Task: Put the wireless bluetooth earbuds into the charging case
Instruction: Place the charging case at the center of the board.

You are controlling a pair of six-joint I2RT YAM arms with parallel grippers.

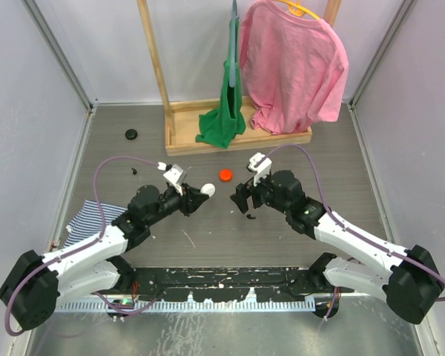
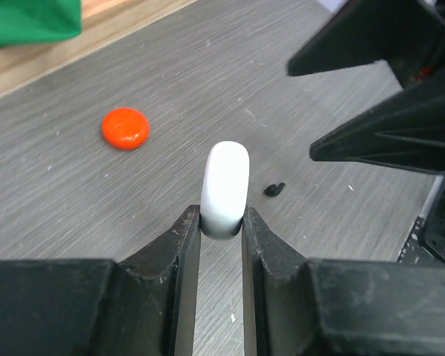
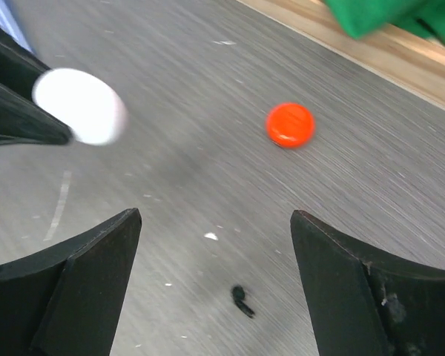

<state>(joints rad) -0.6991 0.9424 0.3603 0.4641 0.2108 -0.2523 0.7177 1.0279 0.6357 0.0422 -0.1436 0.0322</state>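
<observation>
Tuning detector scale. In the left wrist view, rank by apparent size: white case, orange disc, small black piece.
1. white case, though it is nearest the camera, so its lead over the disc is unsure
2. orange disc
3. small black piece, clearly smallest

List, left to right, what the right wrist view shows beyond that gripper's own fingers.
white charging case → small black earbud → orange disc → green cloth

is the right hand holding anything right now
No, the right hand stands wide open above the table, with nothing gripped between its two sides.
</observation>
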